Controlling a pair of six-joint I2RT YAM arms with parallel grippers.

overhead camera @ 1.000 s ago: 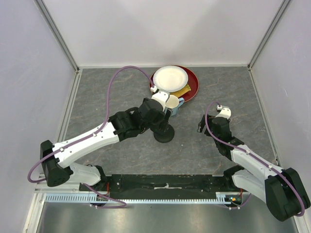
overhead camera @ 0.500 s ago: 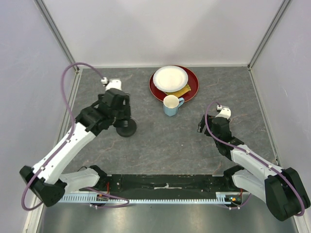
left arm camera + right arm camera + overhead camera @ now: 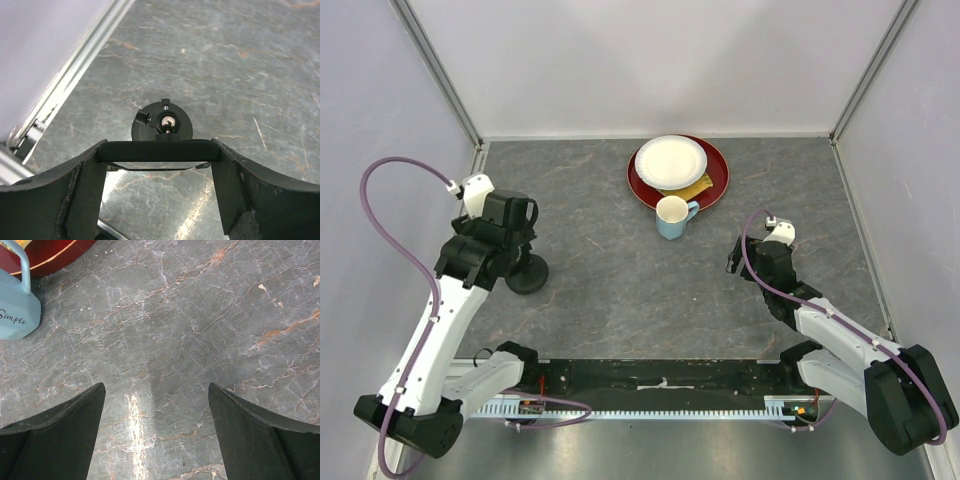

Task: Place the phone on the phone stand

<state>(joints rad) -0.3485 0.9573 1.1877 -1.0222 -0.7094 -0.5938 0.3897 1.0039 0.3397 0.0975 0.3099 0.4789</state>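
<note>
I've got the left fingers (image 3: 75, 195) pinching the phone (image 3: 159, 151) by its sides. It hangs flat across the lower middle of the wrist view, with the phone stand (image 3: 161, 127) held up with it just beyond, off the bench (image 3: 650, 290). My right fingers (image 3: 55, 430) are spread wide over bare bench, right of centre in the top view.

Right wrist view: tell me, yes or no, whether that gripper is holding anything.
No: the right gripper has its fingers wide apart, with only the marbled table showing between them.
</note>
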